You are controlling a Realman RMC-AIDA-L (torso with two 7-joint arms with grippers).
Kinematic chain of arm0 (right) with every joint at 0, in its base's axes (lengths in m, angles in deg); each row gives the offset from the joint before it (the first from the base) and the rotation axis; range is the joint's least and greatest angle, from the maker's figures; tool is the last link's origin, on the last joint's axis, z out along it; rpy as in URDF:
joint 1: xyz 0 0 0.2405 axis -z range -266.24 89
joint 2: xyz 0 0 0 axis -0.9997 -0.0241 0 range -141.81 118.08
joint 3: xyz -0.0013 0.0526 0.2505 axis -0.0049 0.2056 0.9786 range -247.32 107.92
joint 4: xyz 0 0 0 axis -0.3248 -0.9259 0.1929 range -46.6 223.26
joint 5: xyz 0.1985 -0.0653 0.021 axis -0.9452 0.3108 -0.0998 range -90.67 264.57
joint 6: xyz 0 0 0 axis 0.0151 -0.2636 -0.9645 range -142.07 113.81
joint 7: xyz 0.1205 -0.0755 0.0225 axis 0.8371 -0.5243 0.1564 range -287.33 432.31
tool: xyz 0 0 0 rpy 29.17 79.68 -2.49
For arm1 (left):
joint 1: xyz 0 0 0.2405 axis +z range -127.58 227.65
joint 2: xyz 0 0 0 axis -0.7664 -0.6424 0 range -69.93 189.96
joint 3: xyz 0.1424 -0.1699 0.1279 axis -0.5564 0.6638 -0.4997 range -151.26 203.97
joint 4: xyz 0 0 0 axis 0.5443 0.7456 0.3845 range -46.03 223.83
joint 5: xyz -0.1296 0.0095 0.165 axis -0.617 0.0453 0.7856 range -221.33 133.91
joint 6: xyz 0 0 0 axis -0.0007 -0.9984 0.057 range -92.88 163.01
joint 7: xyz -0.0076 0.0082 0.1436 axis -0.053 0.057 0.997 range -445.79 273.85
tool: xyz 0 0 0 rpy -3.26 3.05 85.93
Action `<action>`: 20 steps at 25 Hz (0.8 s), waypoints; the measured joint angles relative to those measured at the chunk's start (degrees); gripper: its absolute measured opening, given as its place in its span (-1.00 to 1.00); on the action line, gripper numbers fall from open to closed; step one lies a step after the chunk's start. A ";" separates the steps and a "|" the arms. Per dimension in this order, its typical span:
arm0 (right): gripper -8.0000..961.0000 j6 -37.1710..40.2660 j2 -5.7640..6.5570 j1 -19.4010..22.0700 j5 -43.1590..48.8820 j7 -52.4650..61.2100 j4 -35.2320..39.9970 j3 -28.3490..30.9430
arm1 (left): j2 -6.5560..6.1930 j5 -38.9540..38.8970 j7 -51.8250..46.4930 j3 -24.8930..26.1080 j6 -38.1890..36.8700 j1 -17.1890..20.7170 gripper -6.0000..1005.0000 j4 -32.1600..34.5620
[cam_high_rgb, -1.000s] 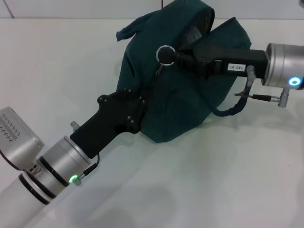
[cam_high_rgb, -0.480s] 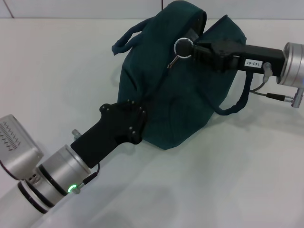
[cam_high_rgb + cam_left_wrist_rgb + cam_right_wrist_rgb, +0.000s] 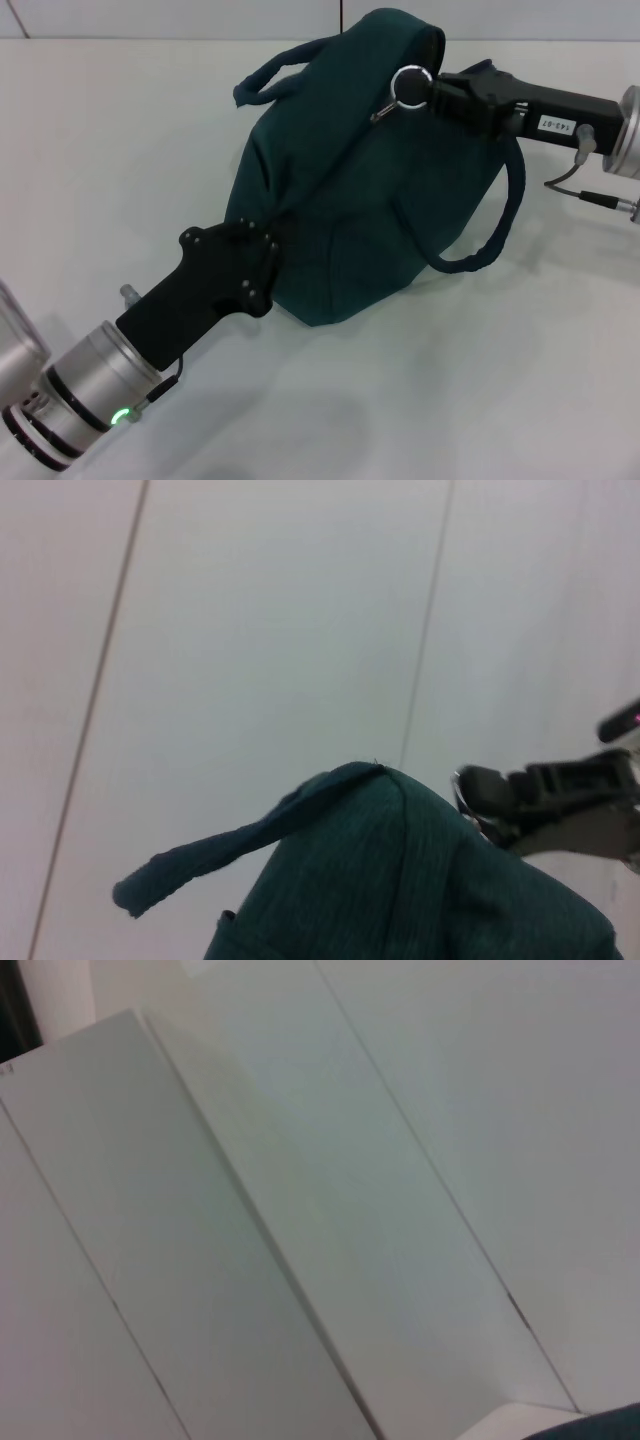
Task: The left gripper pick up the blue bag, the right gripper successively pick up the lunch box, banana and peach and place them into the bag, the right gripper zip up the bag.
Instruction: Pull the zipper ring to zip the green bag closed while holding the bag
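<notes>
Two arms in the head view, both at the dark blue-green fabric bag point(image 3: 350, 190), which sits on the white worktop point(image 3: 120, 140) in the centre of the frame, bulging, its top ridge running up toward the upper middle.

Left gripper point(image 3: 262, 262): comes in from the lower left, black housing pressed against the bag's lower left corner. Fingers buried in the cloth; the fabric bunches there, so I read them as clamped on the bag.

Right gripper point(image 3: 432, 92): reaches in from the right edge, upper right of frame. Fingers closed down on the round silver zipper ring point(image 3: 408, 84) at the top of the bag, near the peak. A small metal pull tab point(image 3: 382, 113) hangs from the ring down and to the left against the cloth.

One fabric carry strap point(image 3: 272, 78) sticks out at the upper left of the bag, looped above the worktop. The other strap point(image 3: 495, 225) hangs in a long loop off the bag's right side, under my right arm.

Left wrist view: bag's top point(image 3: 400, 880) fills the lower part, strap end point(image 3: 190, 865) jutting toward lower left, right gripper visible at the right edge.

Right wrist view: pale wall panels only; sliver of bag at lower right corner.

Bag contents not visible.
</notes>
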 joint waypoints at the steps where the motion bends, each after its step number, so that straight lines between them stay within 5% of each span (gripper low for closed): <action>1: -0.96 0.01 -0.01 0.09 0.00 0.00 0.01 0.22 | -0.02 0.02 -0.06 -0.71 -0.11 0.23 -0.91 0.55; 20: -0.96 4.59 -0.08 4.58 -0.10 -0.21 -0.04 5.97 | -0.35 -0.01 -6.86 -7.42 -7.16 3.73 -0.91 8.36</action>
